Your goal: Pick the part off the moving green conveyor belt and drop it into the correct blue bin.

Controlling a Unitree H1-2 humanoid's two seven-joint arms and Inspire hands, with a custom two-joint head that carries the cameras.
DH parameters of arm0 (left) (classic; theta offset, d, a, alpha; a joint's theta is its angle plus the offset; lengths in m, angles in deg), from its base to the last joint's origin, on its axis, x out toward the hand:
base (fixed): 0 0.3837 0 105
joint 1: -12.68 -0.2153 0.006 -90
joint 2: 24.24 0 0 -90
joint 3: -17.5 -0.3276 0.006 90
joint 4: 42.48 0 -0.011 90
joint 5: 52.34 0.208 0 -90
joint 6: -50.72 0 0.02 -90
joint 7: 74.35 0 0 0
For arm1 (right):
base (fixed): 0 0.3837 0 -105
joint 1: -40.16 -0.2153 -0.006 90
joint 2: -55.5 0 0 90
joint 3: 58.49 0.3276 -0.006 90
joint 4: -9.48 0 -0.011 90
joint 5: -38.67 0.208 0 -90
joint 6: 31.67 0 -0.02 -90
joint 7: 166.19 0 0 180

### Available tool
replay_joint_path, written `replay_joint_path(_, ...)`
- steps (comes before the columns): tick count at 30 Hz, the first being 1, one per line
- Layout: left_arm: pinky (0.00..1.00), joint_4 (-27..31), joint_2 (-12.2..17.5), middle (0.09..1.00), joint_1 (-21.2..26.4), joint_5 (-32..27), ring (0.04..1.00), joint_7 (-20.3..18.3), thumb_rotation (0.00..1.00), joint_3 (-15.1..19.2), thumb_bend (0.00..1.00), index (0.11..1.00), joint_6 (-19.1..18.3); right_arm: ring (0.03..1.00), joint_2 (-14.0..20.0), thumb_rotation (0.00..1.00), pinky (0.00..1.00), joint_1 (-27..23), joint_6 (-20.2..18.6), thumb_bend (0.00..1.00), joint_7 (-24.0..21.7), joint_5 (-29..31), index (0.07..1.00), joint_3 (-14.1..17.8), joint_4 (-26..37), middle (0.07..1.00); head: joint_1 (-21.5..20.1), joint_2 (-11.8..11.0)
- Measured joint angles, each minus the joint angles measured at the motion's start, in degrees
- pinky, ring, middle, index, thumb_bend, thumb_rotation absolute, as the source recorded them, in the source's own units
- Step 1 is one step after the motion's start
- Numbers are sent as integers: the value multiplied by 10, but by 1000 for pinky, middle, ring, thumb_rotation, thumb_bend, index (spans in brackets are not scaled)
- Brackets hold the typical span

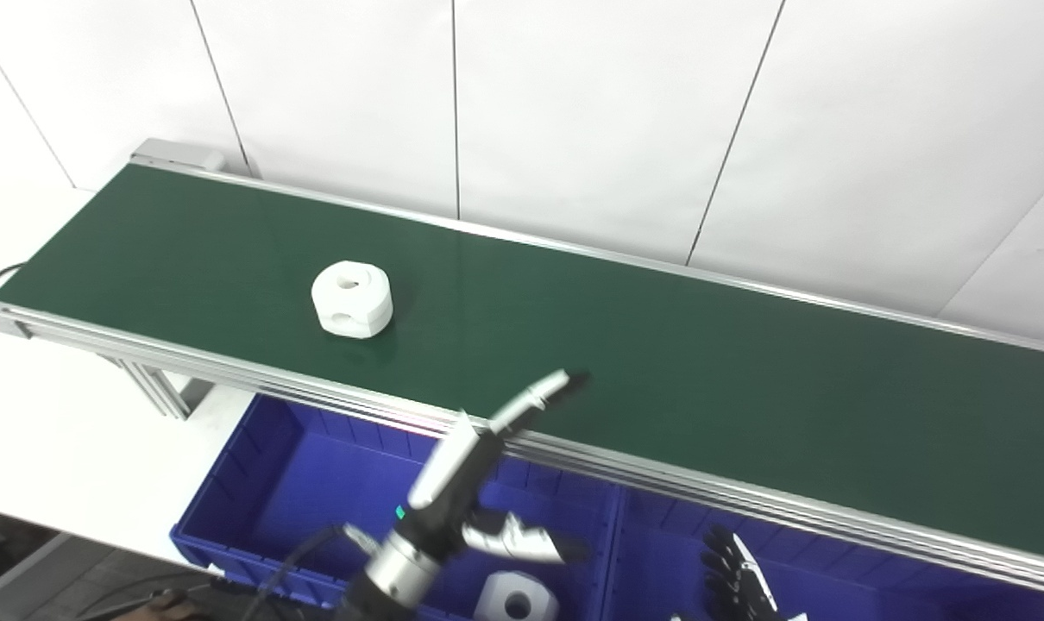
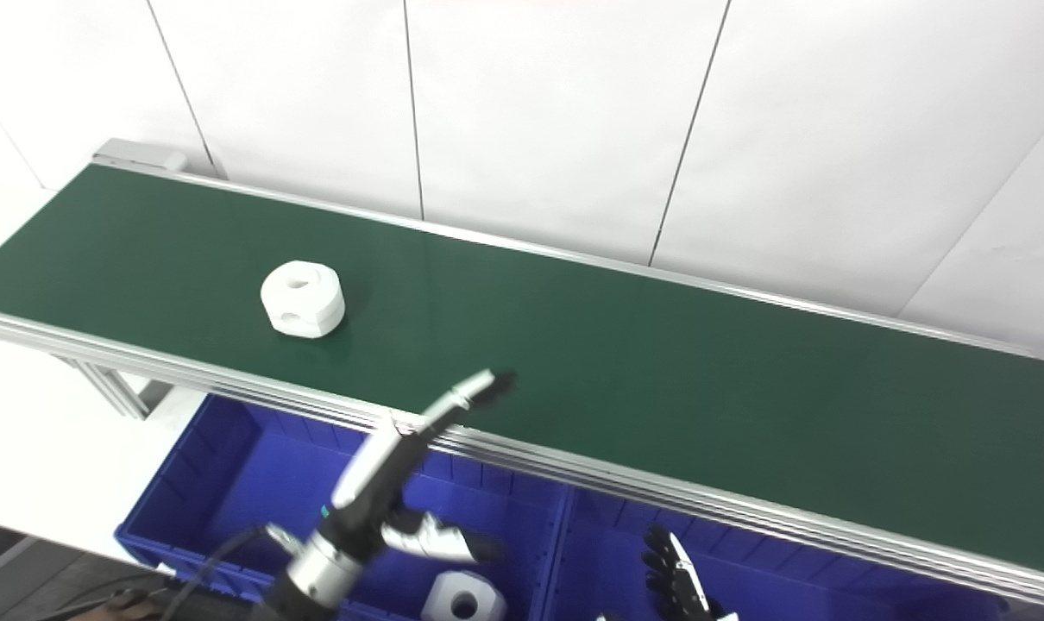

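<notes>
A white round part point(image 1: 352, 298) with holes in its top and side lies on the green conveyor belt point(image 1: 660, 345), towards its left end. My left hand point(image 1: 479, 466) is open and empty above the left blue bin point(image 1: 254, 483), its fingers stretched over the belt's near rail, well right of the part. A second white part point(image 1: 515, 599) lies in that bin under the hand. My right hand point(image 1: 742, 582) shows only dark fingertips at the bottom edge, over the right blue bin point(image 1: 660, 552).
The belt's aluminium rail point(image 1: 229, 362) runs between bins and belt. A white panelled wall point(image 1: 574, 112) stands behind. A white table surface point(image 1: 56, 431) lies at the left.
</notes>
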Motion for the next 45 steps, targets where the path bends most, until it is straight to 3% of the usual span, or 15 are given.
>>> replay_joint_path(6,847,50,15,916,42,1,897,-80,577,75,667,910,-72,828,-1,656,751,-12,0,731,18,-5,889,-14,-10,865,-11,-1)
replay_joint_path(10,844,60,42,913,79,10,894,-132,450,121,626,913,-128,831,-3,666,757,-17,0,743,22,-7,892,-19,-12,867,-20,-3)
replay_joint_path(14,844,48,75,928,113,10,904,-165,448,149,635,922,-141,822,-3,637,748,-18,0,752,29,-10,879,-24,-15,857,-24,-3)
replay_joint_path(21,825,-6,125,933,157,54,903,-236,409,149,657,922,-152,807,-2,645,723,-23,0,750,50,-11,866,-33,-23,847,-27,2)
replay_joint_path(30,846,-67,143,927,210,87,909,-278,408,148,689,920,-171,799,12,644,726,-24,0,753,76,-10,857,-48,-19,834,-27,4)
replay_joint_path(43,843,-160,161,919,254,125,905,-289,341,142,720,914,-198,801,18,647,731,-29,0,742,98,-11,854,-67,-19,833,-26,4)
replay_joint_path(45,846,-172,161,915,260,126,906,-289,290,141,714,909,-207,798,18,643,728,-29,0,742,101,-11,849,-67,-19,830,-26,4)
